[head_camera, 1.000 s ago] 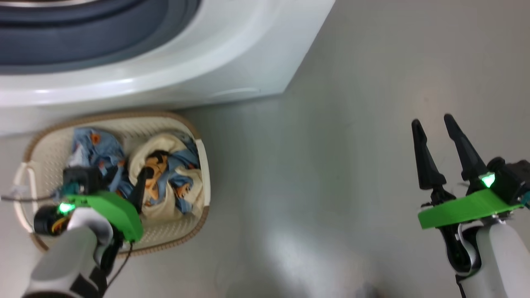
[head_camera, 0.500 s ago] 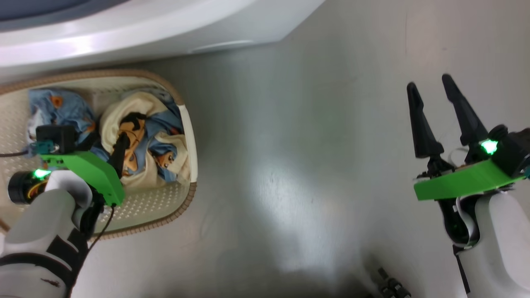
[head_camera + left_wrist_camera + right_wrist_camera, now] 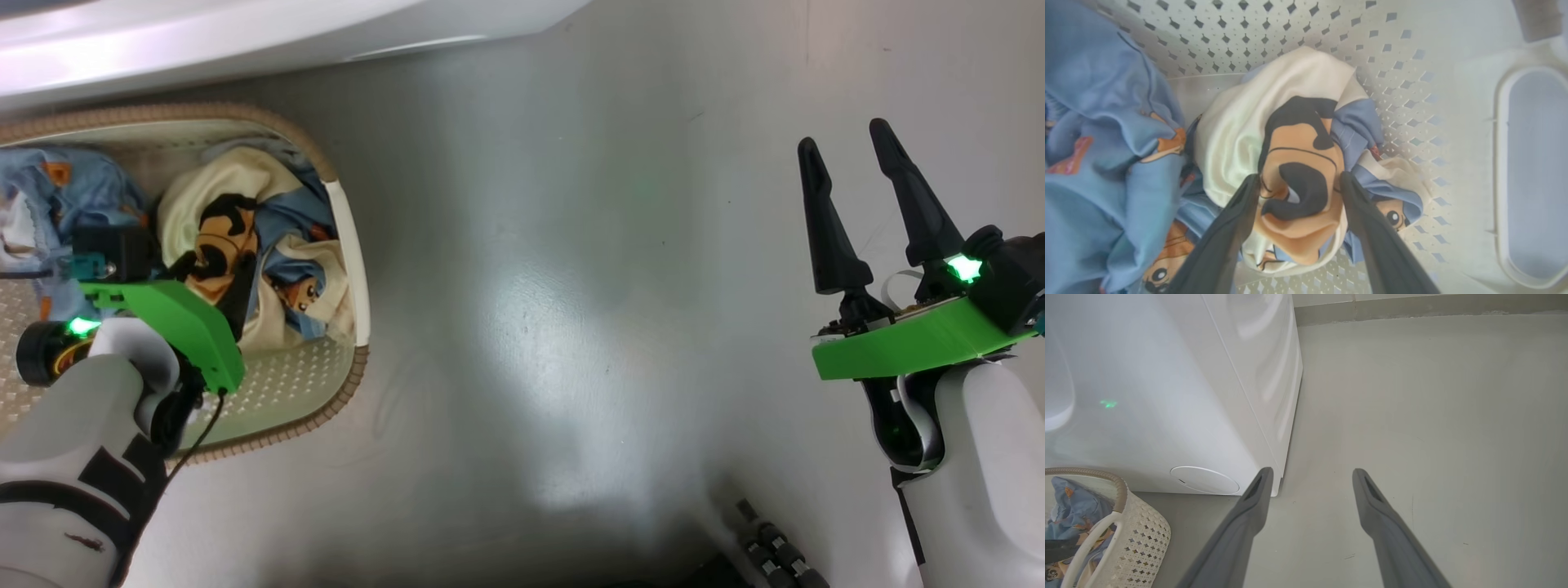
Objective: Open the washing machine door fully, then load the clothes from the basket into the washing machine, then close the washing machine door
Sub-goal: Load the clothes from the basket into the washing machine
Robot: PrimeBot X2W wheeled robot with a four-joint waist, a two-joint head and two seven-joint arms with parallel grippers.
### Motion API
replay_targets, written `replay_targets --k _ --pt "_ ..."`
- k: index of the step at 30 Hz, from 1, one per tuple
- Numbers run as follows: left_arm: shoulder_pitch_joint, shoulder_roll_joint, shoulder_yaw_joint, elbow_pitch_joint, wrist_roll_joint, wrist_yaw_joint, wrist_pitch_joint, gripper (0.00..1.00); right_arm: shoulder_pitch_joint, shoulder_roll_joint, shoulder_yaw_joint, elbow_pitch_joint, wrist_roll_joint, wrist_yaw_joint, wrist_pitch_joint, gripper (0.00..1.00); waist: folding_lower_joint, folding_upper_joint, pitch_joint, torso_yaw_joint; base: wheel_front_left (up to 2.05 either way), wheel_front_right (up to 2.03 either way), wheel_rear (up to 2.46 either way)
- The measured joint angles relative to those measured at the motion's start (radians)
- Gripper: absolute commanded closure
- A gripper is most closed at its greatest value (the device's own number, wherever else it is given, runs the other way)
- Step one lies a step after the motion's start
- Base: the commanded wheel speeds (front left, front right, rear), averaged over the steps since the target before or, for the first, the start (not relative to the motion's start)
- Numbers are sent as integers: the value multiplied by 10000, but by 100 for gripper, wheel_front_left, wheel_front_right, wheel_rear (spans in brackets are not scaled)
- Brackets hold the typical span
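The cream perforated basket (image 3: 347, 390) stands on the floor against the white washing machine (image 3: 245, 37). In it lie the clothes: a light blue garment (image 3: 61, 175) and a cream garment with a cartoon face (image 3: 216, 220). My left gripper (image 3: 1299, 177) reaches down into the basket (image 3: 1290, 24). It is open, its fingers on either side of a raised fold of the cream garment (image 3: 1241, 122), with the blue garment (image 3: 1106, 122) beside it. My right gripper (image 3: 842, 136) hangs open over bare floor, holding nothing. The washing machine door is out of view.
Grey floor (image 3: 571, 286) spreads between the basket and my right arm. In the right wrist view my right gripper (image 3: 1312, 471) points past the machine's front corner (image 3: 1274, 416) and its small round flap (image 3: 1204, 480). A black ribbed cable (image 3: 767, 547) lies at the bottom edge.
The head camera has tilted, so machine and basket slide up and left in the picture. My left gripper stays over the cream garment. Both grippers remain open.
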Motion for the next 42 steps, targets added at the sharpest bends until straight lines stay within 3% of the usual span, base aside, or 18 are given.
replay_targets --k 3,4,5,6,19,28,33,42 --pt "-24 104 -314 -56 -374 0 79 0 0 2 42 -8 0 0 0 0 0 0 29 -54 0 0 0" --pt "-32 159 -453 -90 -441 0 130 10 0 6 63 -15 0 0 0 0 0 0 36 -74 0 0 0" --pt "-33 201 -554 -105 -474 0 128 66 -1 6 73 -31 0 0 0 0 0 0 46 -90 0 0 0" --pt "-33 230 -623 -159 -612 0 153 100 -1 6 77 -46 0 0 -2 0 0 0 56 -103 0 0 0" --pt "-144 263 -1457 -439 -2004 0 -483 100 -13 4 -98 -10 -2 0 -2 0 0 0 -411 105 0 0 0" --pt "448 372 -1256 -915 -2265 0 -823 100 104 -15 -102 313 31 0 -71 0 0 0 -1419 362 0 0 0" --pt "976 550 238 -1551 -1352 0 -826 100 646 -157 -100 531 82 0 -71 0 0 0 -2233 561 0 0 0" --pt "3133 420 3202 -2978 1333 0 -826 100 1686 -443 -102 846 219 0 -71 0 0 0 -3932 888 0 0 0"
